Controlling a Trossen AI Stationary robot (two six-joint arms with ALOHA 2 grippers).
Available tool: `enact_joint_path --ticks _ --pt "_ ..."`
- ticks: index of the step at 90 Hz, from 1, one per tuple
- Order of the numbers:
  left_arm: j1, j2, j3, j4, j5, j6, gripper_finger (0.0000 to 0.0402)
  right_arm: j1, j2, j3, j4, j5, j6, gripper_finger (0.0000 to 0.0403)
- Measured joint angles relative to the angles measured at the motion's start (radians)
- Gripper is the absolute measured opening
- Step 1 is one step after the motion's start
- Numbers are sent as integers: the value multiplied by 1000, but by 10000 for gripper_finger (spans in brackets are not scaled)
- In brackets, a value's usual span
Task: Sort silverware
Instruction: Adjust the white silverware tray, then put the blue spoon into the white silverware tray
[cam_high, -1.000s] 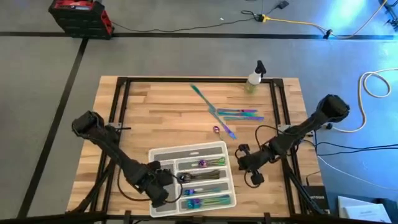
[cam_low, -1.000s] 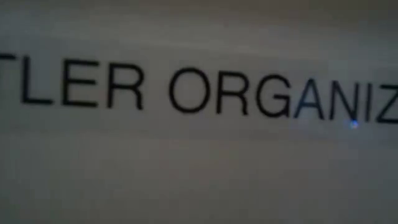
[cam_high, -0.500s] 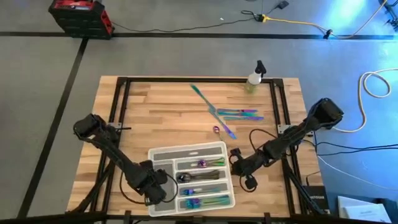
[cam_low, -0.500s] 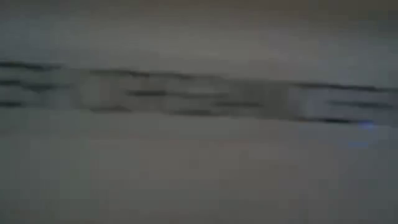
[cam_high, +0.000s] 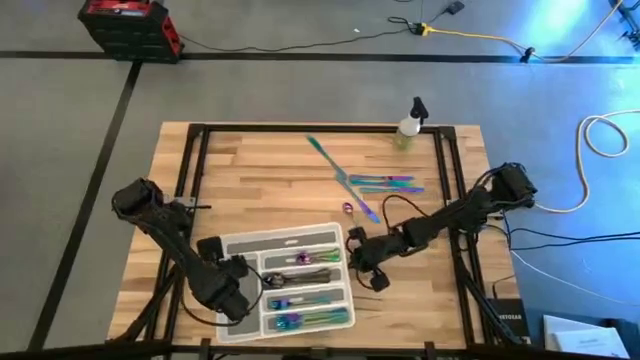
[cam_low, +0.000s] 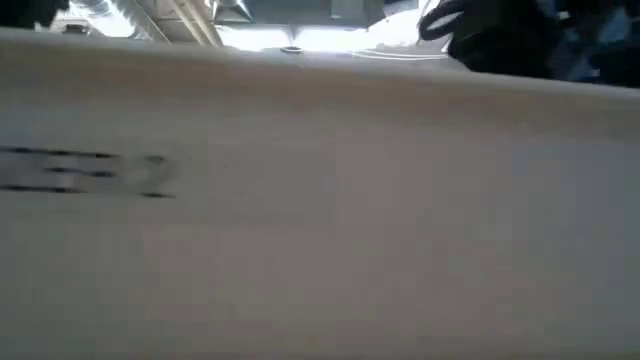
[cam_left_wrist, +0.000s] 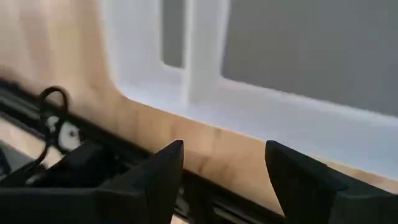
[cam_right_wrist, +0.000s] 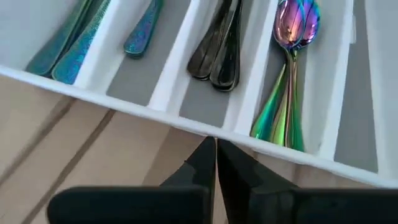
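Left pincer (cam_high: 236, 290), fingers spread wide, sits low at the tray's (cam_high: 225, 247) left edge. Right pincer (cam_high: 358, 258), fingers pressed together, meets its right edge. Iridescent and dark silverware (cam_right_wrist: 287, 74) lies in the compartments; more silverware lies loose mid-worktop (cam_high: 250, 170).

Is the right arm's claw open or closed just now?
Closed: in its wrist view the right gripper has jaws pressed together, empty, beside the tray.

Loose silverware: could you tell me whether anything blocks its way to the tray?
Nothing visible lies between loose silverware and tray; the shut right hand sits at the tray's right edge, the open left hand at its left.
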Motion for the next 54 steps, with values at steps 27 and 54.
enact_joint_path --ticks 27,54 --pt "-94 -131 1 -10 -353 -331 211 -14 0 55 -113 36 -97 0" --pt "-11 -168 -11 78 -880 -476 211 -124 -86 58 -206 352 151 6"
